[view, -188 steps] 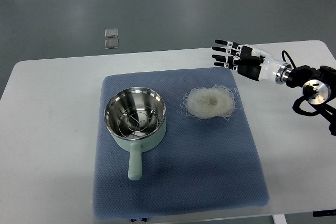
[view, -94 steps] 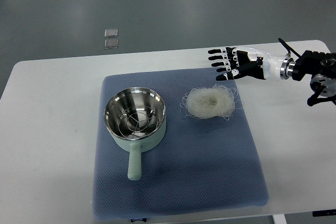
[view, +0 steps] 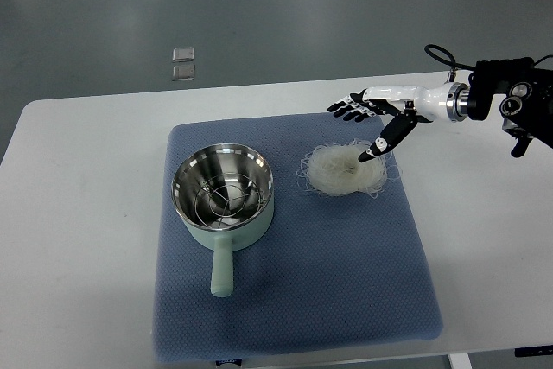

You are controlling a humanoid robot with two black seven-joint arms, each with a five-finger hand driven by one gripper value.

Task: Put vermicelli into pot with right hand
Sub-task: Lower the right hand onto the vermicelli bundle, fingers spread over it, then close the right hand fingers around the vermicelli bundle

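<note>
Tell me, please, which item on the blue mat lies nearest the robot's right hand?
The vermicelli nest; the right hand hovers over its far edge, while the pot sits farther left.

A single camera looks steeply down from the robot's own side; it stands far enough back to take in most of the white table [view: 86, 213], the whole blue mat [view: 294, 300] and grey floor [view: 259, 6] beyond; no second view overlaps it.

blue mat [view: 346, 283] on white table [view: 78, 213] | two clear squares [view: 182, 64] on floor
</note>
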